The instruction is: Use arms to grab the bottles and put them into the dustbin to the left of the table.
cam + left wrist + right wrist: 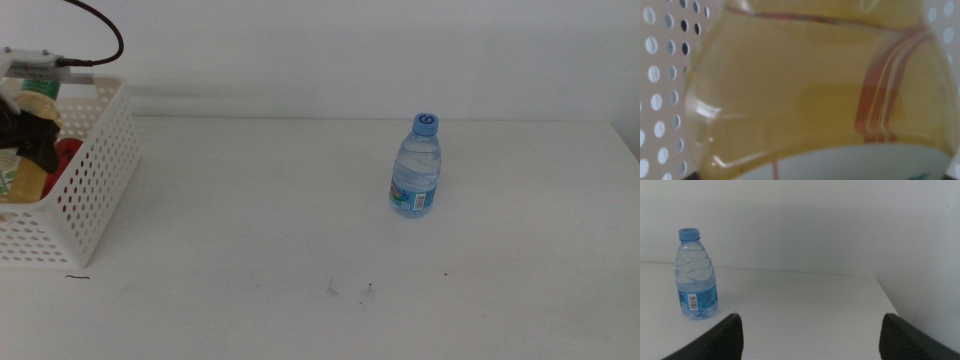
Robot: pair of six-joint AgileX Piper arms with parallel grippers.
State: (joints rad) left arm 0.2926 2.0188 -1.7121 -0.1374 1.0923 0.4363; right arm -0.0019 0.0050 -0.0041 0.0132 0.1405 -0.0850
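- Small dark specks are lying nearest the camera, low in the middle view's frame, on the white table; a short dark mark is sitting at lower left, just below the basket's corner.
- Standing upright right of centre in the middle view is the clear water bottle, blue cap on top, blue label around its lower part, well apart from everything else on the table.
- At the far left edge of the middle view, the white perforated dustbin is resting on the table, partly cut off by the frame.
- Over the dustbin's open top, the left gripper is showing as a dark block beneath a white housing with a black cable arching toward upper left.
- Inside the dustbin, the yellow tea bottle is lying against the left gripper, and a red can is showing just beside it, against the perforated wall.
- In the left wrist view the tea bottle is filling nearly the whole frame, blurred, with perforated basket wall at the left edge; the jaws are not showing, so whether the gripper is gripping the bottle cannot be told.
- The right gripper is waiting outside the middle view; its wrist view is showing both dark jaws spread wide at the bottom corners, holding nothing.
- That same view is showing the water bottle at left of frame, upright on the table, apart from the jaws.
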